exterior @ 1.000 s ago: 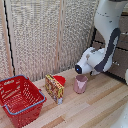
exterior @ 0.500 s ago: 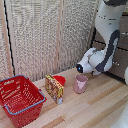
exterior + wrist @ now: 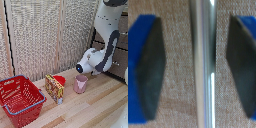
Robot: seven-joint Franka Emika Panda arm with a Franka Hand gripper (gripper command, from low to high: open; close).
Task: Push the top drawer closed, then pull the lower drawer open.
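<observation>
On my exterior feed, starting at its left, a red plastic mesh basket with a blue rim point(image 3: 19, 97) sits at the near left corner of the light wooden plank table point(image 3: 95, 107). Just beside it stands a small upright box with a yellow and red printed face point(image 3: 53, 88), and a red rounded object point(image 3: 60, 79) peeks out right behind that box, touching or nearly so; I cannot tell what it is. Further along, apart from the box, a pink plastic cup point(image 3: 80, 83) stands upright near the middle of the table. Behind all this runs a wall of pale woven panels in light frames point(image 3: 40, 35).

At the exterior view's right, the white Franka arm with black joint bands point(image 3: 102, 47) bends down over the far right edge of the table, in front of a dark brown wood-grain cabinet point(image 3: 122, 42). The arm covers most of the cabinet. I can make out dark fronts with seams between them, but I cannot tell from here which is the top drawer or the lower drawer, nor whether either is shut.

On my wrist feed, the gripper point(image 3: 195, 70) is spread wide: two dark pads backed in blue point(image 3: 150, 70) stand on either side of a slim silver bar handle point(image 3: 205, 60), both clear of it. The surface behind the bar looks grey-brown and blurred.
</observation>
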